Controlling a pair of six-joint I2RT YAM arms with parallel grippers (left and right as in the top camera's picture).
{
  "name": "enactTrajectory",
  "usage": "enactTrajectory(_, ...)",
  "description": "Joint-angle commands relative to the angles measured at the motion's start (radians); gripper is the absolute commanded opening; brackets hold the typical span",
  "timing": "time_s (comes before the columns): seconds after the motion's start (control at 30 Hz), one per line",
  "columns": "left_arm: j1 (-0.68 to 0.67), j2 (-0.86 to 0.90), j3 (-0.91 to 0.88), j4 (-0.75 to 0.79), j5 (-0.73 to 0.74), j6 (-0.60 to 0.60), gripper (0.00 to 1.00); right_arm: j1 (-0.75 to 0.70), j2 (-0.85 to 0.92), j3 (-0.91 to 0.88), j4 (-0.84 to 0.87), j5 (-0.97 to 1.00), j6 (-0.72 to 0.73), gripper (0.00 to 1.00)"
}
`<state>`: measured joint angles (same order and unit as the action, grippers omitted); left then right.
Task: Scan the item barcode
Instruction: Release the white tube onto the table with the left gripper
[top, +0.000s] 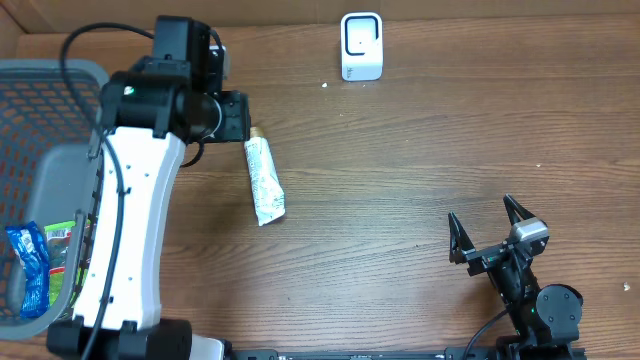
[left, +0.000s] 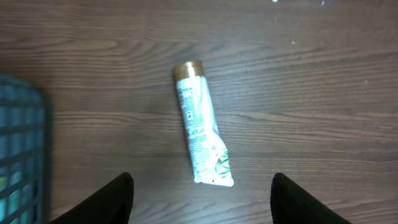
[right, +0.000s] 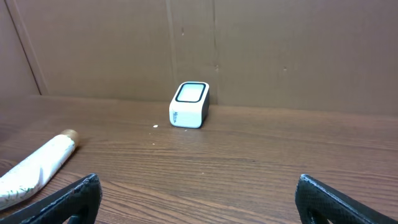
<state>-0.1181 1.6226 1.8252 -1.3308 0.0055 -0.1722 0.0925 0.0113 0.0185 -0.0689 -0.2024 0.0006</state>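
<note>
The item is a white tube with green print and a gold cap (top: 264, 181); it lies flat on the wooden table, cap toward the back wall. In the left wrist view the tube (left: 200, 126) lies just ahead of my left gripper (left: 202, 198), whose jaws stand open and apart from it, with nothing between them. The white barcode scanner (top: 361, 46) stands at the back of the table and shows in the right wrist view as the scanner (right: 189, 104). My right gripper (top: 492, 233) rests open and empty at the front right, far from the tube (right: 34, 167).
A grey mesh basket (top: 40, 120) at the left edge holds a blue packet (top: 30, 268) and other packaged goods. Its corner (left: 22, 149) shows at the left of the left wrist view. A brown wall stands behind the scanner.
</note>
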Motion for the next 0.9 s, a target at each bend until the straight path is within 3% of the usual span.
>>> enactTrajectory(0.0,0.003,-0.082,0.065,-0.035,-0.088,-0.039,0.64,0.005,-0.008,-0.011,0.006,0.003,0.003,1.00)
enactTrajectory(0.2,0.054,-0.166,0.075,-0.097,-0.144,-0.045,0.70,0.005,-0.008,-0.011,0.006,0.003,0.003,1.00)
enactTrajectory(0.47,0.250,-0.188,0.075,-0.164,-0.143,-0.045,0.77,0.005,-0.008,-0.011,0.006,0.003,0.003,1.00)
enactTrajectory(0.87,0.438,-0.182,0.074,-0.159,-0.123,-0.049,0.78,0.005,-0.008,-0.011,0.006,0.003,0.003,1.00)
